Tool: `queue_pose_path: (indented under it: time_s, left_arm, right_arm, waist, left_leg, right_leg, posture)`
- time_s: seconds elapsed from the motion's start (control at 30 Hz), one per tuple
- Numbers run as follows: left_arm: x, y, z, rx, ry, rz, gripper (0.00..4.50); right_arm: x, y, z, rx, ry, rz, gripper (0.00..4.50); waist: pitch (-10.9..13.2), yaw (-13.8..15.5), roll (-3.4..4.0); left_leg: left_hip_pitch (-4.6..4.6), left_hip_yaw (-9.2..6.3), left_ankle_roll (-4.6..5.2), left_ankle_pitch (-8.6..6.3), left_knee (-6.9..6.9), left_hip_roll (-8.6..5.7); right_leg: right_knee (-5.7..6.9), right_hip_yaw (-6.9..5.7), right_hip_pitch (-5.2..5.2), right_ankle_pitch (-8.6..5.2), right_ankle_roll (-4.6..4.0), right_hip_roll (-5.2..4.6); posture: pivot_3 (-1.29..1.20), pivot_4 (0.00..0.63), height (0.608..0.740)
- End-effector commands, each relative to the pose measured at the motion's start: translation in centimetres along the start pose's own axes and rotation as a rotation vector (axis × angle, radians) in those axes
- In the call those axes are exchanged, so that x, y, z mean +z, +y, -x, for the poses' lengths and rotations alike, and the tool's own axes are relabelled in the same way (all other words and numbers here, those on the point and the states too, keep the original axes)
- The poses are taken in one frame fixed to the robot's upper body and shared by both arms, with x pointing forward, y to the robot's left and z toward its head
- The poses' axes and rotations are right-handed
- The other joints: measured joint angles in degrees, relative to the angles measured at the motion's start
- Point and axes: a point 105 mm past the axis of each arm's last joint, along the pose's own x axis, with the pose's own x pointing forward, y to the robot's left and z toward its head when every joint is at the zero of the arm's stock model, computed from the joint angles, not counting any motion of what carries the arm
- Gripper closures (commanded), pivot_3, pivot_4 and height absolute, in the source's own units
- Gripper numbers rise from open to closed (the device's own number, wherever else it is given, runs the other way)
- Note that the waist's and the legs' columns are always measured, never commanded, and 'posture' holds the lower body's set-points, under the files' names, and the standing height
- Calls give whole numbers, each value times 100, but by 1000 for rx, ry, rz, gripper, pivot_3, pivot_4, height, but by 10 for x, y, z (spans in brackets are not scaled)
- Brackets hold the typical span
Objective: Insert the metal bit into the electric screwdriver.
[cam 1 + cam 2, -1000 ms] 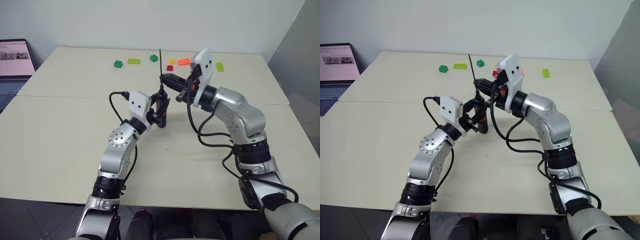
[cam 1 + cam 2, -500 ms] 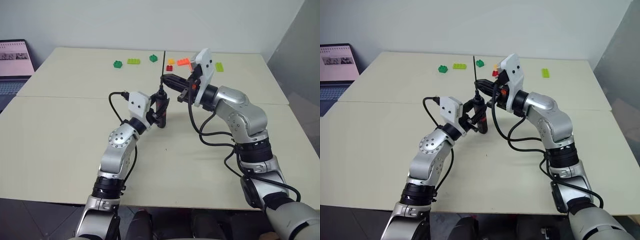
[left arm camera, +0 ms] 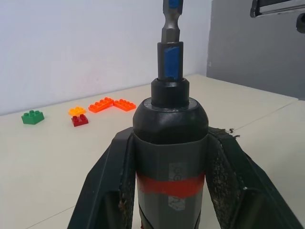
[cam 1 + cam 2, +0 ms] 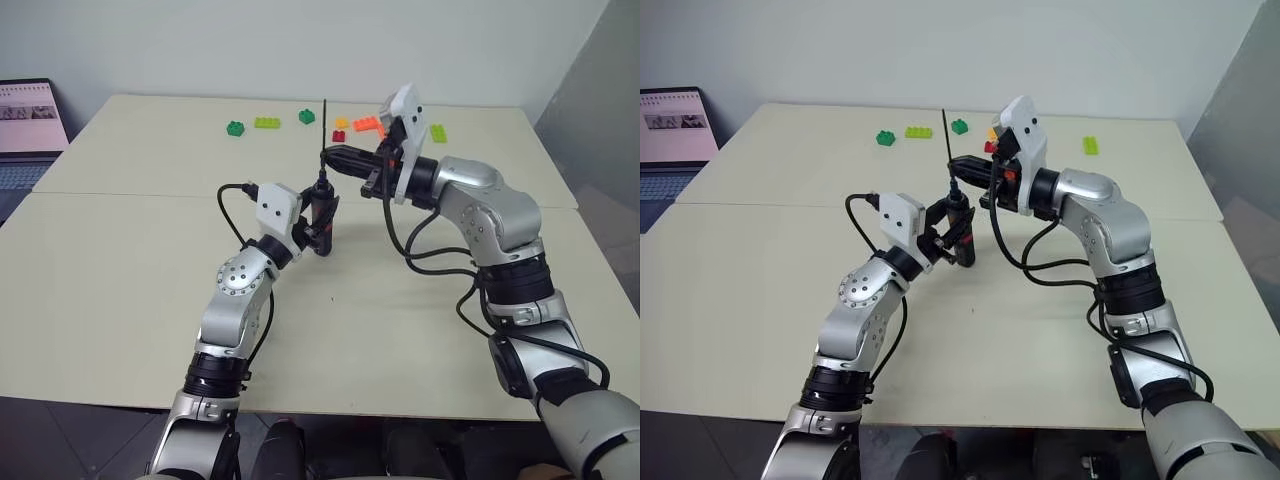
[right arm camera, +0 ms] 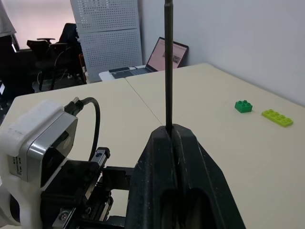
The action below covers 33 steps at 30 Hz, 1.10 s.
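Observation:
My left gripper [image 4: 322, 218] is shut on the electric screwdriver [image 4: 322, 205], holding its black body upright above the table. In the left wrist view both fingers [image 3: 110, 191] clamp the body at its red band [image 3: 170, 183]. The metal bit [image 4: 324, 125] stands almost vertical right over the screwdriver. My right gripper [image 4: 327, 154] is shut on it from the right, partway up. In the left wrist view the bit's shank [image 3: 171, 29] rises straight out of the blue tip [image 3: 170, 59]. The right wrist view shows the rod [image 5: 167, 62] rising from closed fingers [image 5: 186, 143].
Several toy bricks lie along the table's far side: green [image 4: 236, 127], lime [image 4: 267, 122], green [image 4: 307, 116], red [image 4: 339, 135], orange [image 4: 368, 124], lime [image 4: 439, 133]. A laptop [image 4: 30, 115] sits at the far left. A seam [image 4: 150, 194] crosses the table.
My right wrist has turned and its arm has shifted a little, so the bit went from slightly tilted to nearly upright over the screwdriver. The left arm and screwdriver stayed still.

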Motion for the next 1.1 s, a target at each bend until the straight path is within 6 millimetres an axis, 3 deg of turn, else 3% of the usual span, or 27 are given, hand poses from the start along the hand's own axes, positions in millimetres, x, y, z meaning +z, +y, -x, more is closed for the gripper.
queue_pose_path:
  time_s: [0.03,0.47,0.93,1.1]
  left_arm:
    - [-1,5,3,11,13,-26,2840]
    - [0,7,3,22,11,-35,2840]
    - [0,8,3,20,12,-50,2840]
    - [0,7,3,14,11,-56,2840]
  right_arm:
    - [-13,-2,1,-1,66,-30,4500]
    - [-4,-6,6,-90,67,-47,4500]
    - [-5,11,2,-127,68,-33,4500]
    - [0,7,2,-149,47,-48,4500]
  waist:
    - [0,0,0]
    - [0,-1,0]
    - [0,-3,0]
    - [0,-7,0]
  left_leg:
    - [0,0,0,0,0,0]
    - [-1,0,0,0,-1,0]
    - [-2,0,0,0,-3,0]
    - [-2,0,0,0,-3,0]
  right_leg:
    - [0,0,0,0,0,0]
    - [0,0,-2,0,0,0]
    - [-1,1,-4,0,0,1]
    - [-1,1,-4,0,0,1]
  posture:
    - [0,150,740]
    - [0,150,740]
    - [0,150,740]
    - [0,150,740]
